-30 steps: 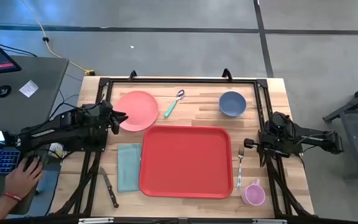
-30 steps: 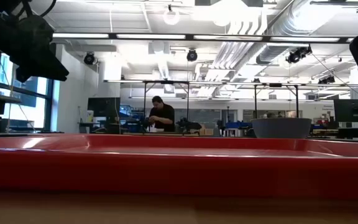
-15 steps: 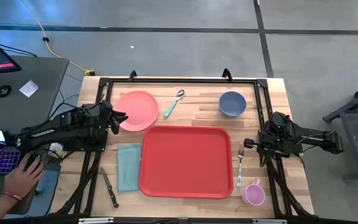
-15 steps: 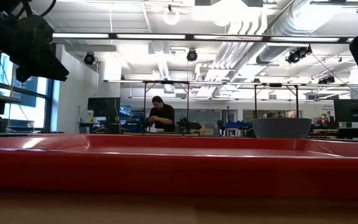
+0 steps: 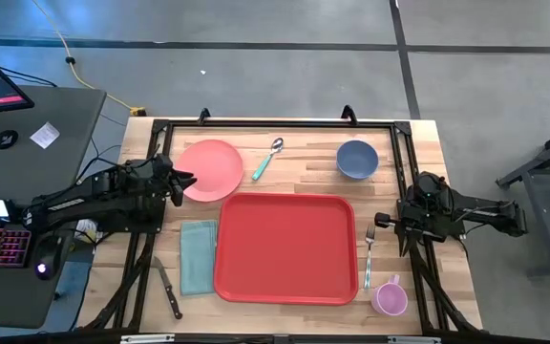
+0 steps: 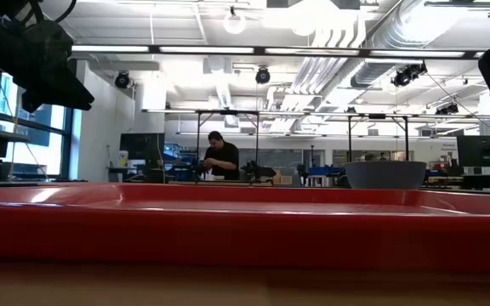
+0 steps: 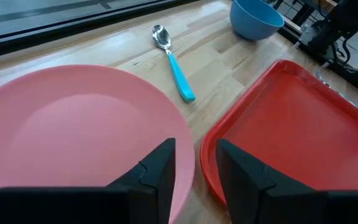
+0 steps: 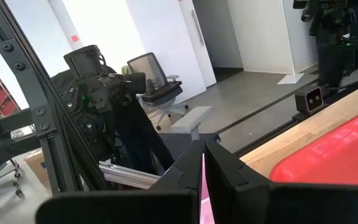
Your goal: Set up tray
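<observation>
The left gripper's (image 7: 194, 165) jaws stood apart with nothing between them, poised well above the left edge of the plate (image 5: 210, 169), while the right gripper's (image 8: 203, 163) jaws were pressed shut and empty, that arm waiting at the counter's (image 5: 313, 167) right side. The tray (image 5: 285, 247) lay flat in the middle of the counter with nothing on it, and every other item sat around it: the plate off its far left corner, the napkin (image 5: 198, 256) just beside its left edge, the knife (image 5: 168, 287) further left, the spoon (image 5: 266, 159) and the bowl (image 5: 357, 159) beyond its far edge, the fork (image 5: 369, 254) along its right edge and the cup (image 5: 389, 298) near its right front corner. If the left jaws closed on the plate's thin rim with a shallow bite, I judged the plate could slip or tip, and since plate and tray lay so near each other, dragging rather than lifting it could catch it on the tray's raised rim and shove the tray. The high view alone gave the full layout, including napkin, knife, fork and cup. The left wrist view alone showed the gap between the jaws. The low view gave only the tray's rim, the bowl behind it and a person far off in the room.
</observation>
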Controlling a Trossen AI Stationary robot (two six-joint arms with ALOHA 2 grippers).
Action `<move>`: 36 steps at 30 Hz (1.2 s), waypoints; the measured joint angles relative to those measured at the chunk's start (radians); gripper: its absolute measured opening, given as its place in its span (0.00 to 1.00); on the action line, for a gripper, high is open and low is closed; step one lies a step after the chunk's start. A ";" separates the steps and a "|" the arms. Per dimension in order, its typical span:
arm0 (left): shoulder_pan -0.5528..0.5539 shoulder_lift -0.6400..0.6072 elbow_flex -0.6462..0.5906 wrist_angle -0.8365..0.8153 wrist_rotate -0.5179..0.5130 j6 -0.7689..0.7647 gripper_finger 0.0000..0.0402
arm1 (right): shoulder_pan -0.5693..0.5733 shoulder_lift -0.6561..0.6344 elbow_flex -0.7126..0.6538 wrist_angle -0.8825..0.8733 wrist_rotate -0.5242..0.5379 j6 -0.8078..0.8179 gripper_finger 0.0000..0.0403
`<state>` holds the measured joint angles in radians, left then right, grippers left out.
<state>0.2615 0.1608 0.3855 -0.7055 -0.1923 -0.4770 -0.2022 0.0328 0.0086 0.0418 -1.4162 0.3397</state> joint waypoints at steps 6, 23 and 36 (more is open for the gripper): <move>0.000 0.000 0.000 0.000 0.000 0.000 0.38 | 0.000 0.000 0.000 0.000 0.000 0.000 0.00; 0.000 0.000 0.000 0.000 0.000 0.000 0.38 | 0.000 0.000 0.000 0.000 0.000 0.000 0.00; 0.000 0.001 0.000 0.015 -0.007 0.000 0.38 | 0.000 0.000 0.000 0.000 0.000 0.000 0.00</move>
<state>0.2615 0.1616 0.3851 -0.6901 -0.1992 -0.4774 -0.2024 0.0327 0.0089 0.0418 -1.4162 0.3397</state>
